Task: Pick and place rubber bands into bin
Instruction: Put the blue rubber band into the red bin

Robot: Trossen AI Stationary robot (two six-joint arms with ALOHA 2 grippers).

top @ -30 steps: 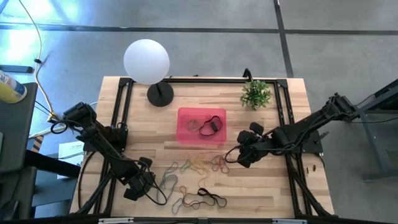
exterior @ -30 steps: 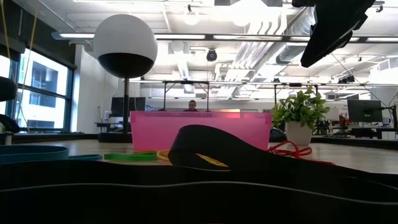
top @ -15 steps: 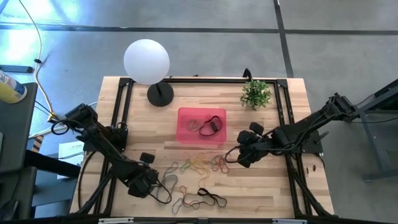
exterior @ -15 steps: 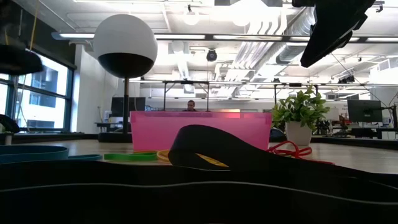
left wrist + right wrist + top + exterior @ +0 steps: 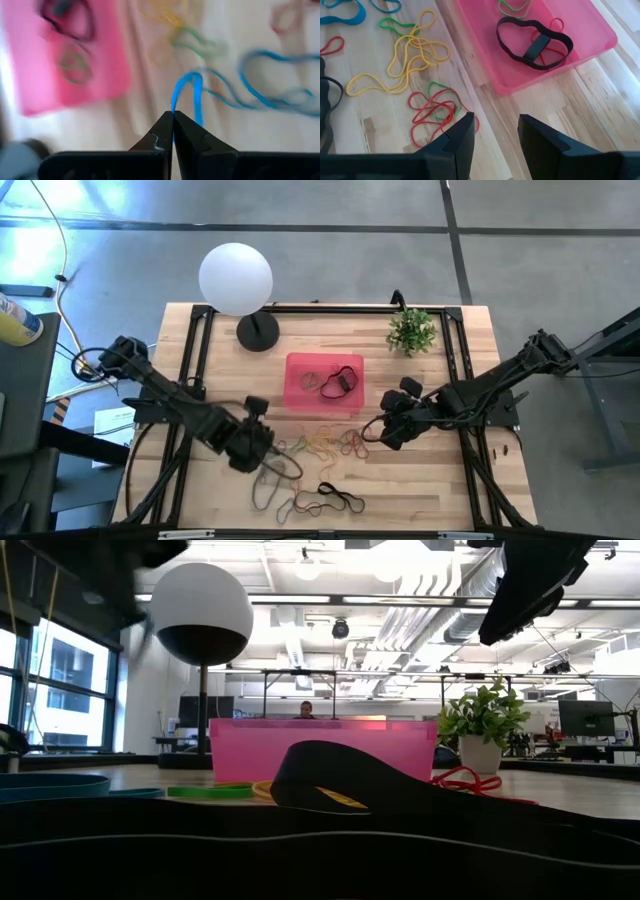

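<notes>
The pink bin point(image 5: 325, 383) sits mid-table with a black band and a few thin ones inside; it also shows in the low view point(image 5: 322, 745). Loose rubber bands point(image 5: 322, 444) in yellow, red and green lie on the wood just in front of it, and black ones point(image 5: 335, 500) lie nearer the front edge. My left gripper point(image 5: 262, 454) hangs above the table left of this pile, shut on a blue rubber band point(image 5: 186, 92). My right gripper point(image 5: 384, 432) hovers open over the right end of the pile point(image 5: 432, 107), touching nothing. My left gripper pinches a bend of the blue band point(image 5: 173, 111) between its two fingertips. The fingers slant down from the table's left. The pinched loop is raised; the rest of the band point(image 5: 270, 97) trails away below, seemingly onto the wood.
A white globe lamp point(image 5: 236, 278) stands at the far left and a small potted plant point(image 5: 412, 330) at the far right. A black frame runs along the table's edges. More blue band point(image 5: 340, 12) lies left of the yellow ones.
My left gripper has risen and swung from near the front-left edge toward the bin, tipping less steeply, still shut. It has drawn the blue band up and along with it. My right gripper has kept still.
</notes>
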